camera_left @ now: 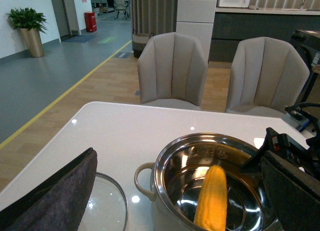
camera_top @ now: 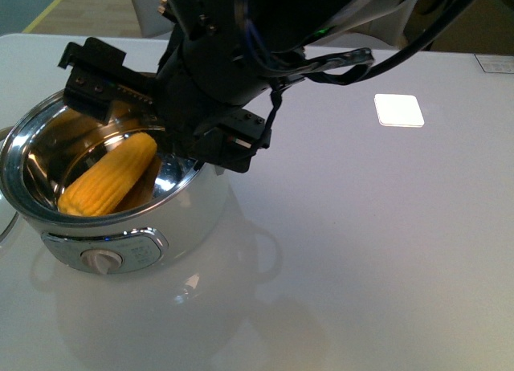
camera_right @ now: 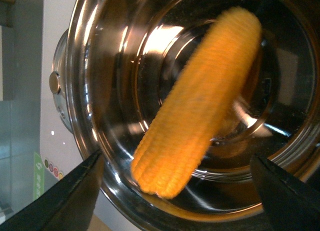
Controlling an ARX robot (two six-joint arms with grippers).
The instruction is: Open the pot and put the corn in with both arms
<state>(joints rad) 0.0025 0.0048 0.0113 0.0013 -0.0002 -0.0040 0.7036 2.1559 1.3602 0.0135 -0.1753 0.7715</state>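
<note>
**Corn lies in the open pot**

Pot (camera_top: 120, 242) stands near left, lid off. Corn (camera_top: 108, 178) leans inside against its steel wall. Right gripper (camera_right: 175, 201) hovers above with fingers wide apart, likely just released. Left gripper (camera_left: 180, 191) also stands open, empty.

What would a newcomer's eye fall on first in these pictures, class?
The bright yellow corn stands out, lying tilted inside the shiny steel bowl of the open pot at the table's left. A bulky black arm looms right over the pot's rim, its right gripper open above the corn.
</note>
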